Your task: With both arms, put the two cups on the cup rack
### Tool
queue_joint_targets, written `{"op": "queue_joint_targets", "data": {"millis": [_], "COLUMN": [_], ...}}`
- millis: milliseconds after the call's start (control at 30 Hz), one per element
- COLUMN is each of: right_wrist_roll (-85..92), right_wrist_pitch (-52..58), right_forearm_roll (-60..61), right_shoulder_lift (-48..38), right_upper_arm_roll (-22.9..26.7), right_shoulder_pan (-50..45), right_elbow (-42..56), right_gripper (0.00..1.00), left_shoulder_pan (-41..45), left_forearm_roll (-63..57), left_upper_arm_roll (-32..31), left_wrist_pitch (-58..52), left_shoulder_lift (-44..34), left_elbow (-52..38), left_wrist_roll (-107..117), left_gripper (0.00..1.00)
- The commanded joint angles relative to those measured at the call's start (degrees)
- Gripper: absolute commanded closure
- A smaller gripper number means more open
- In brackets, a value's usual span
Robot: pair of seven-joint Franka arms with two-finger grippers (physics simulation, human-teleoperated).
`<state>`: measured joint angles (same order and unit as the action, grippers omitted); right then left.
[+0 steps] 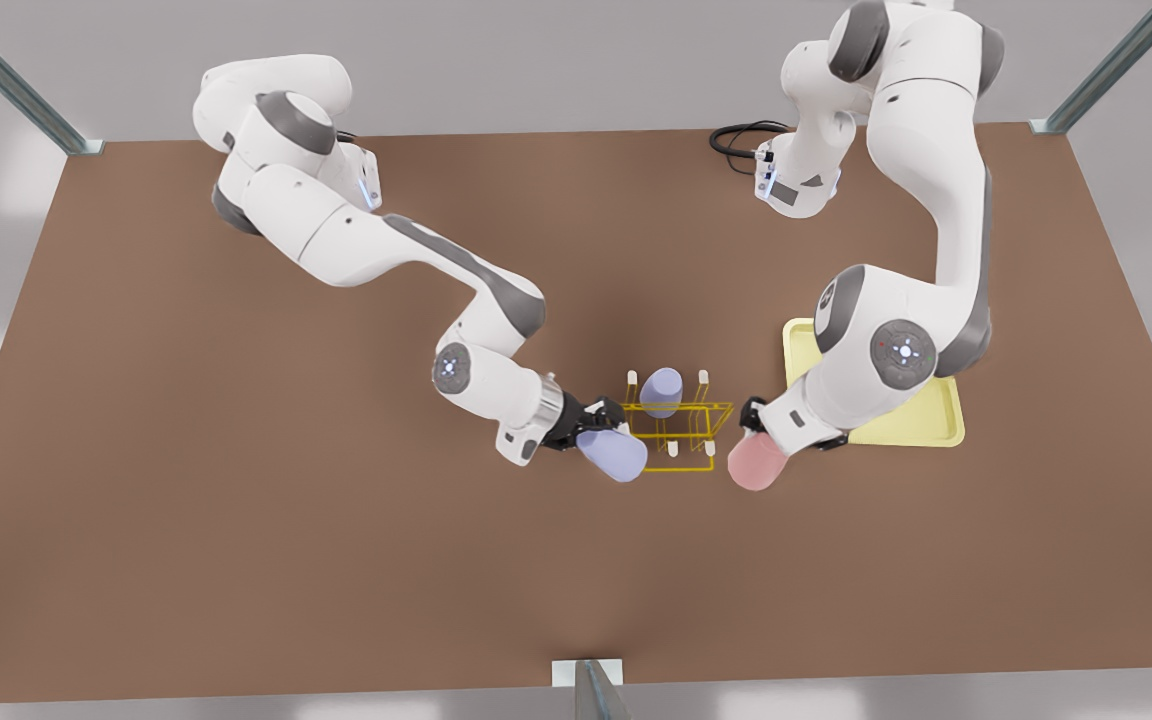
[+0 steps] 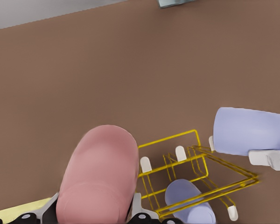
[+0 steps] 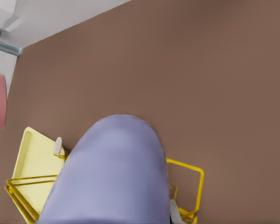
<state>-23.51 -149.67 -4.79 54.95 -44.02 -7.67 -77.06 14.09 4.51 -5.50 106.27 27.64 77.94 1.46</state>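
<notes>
The yellow wire cup rack [image 1: 706, 406] stands mid-table with one lavender cup [image 1: 661, 392] resting on it. At the front view's right, my left gripper [image 1: 758, 432] is shut on the pale pink cup [image 1: 756, 465], held tilted just beside the rack's end. The left wrist view shows this pink cup [image 2: 98, 177] close up, with the rack [image 2: 168, 139] and its lavender cup [image 2: 186, 200] beyond. At the front view's left, my right gripper [image 1: 598, 420] is shut on a second lavender cup [image 1: 613, 455] at the rack's other end. The right wrist view shows that cup [image 3: 112, 177] over the rack [image 3: 200, 175].
A pale yellow flat tray [image 1: 936, 420] lies under the left arm, beside the rack. A black cable [image 1: 736, 135] loops at the table's back edge. Metal frame posts [image 1: 591, 690] stand at the table's corners and front edge. Bare brown tabletop [image 1: 236, 500] spreads all around.
</notes>
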Motion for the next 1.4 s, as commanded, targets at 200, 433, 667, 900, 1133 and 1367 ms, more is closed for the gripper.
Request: {"op": "queue_joint_targets", "data": {"millis": [200, 433, 667, 900, 1133, 1367], "right_wrist_roll": [-0.84, -0.92, -1.01, -1.01, -1.01, 0.21], "right_wrist_pitch": [-2.02, -2.29, -2.29, -2.29, -2.29, 26.18], "right_forearm_roll": [-1.71, -1.71, -1.71, -1.8, -1.71, -15.39], "right_shoulder_lift": [2.35, 2.27, 2.27, 2.35, 2.35, -2.39], "right_upper_arm_roll": [0.08, -0.01, -0.1, -0.1, -0.1, 0.26], "right_shoulder_pan": [-1.91, -1.82, -1.82, -2.09, -2.0, 8.35], "right_elbow": [2.0, 1.83, 1.56, 2.0, 2.97, 3.86], "right_gripper": [0.27, 0.27, 0.0, 0.0, 0.0, 0.0], "left_shoulder_pan": [1.03, 1.38, 1.65, 1.65, -7.06, -2.04], "left_forearm_roll": [-0.11, -2.57, -2.4, -2.66, -3.62, -4.25], "left_upper_arm_roll": [-3.29, -3.47, -3.47, -3.47, -2.85, 3.83], "left_wrist_pitch": [-0.09, 0.08, 0.17, 0.17, -29.62, -24.88], "left_shoulder_lift": [2.77, 4.18, 5.23, 5.67, 3.04, -14.28], "left_elbow": [-1.03, -1.38, -1.38, -1.47, -16.5, 5.12], "left_wrist_roll": [26.75, 26.75, 26.84, 26.58, 19.29, 5.75], "left_gripper": [0.28, 0.28, 0.28, 0.0, 0.0, 0.0]}}
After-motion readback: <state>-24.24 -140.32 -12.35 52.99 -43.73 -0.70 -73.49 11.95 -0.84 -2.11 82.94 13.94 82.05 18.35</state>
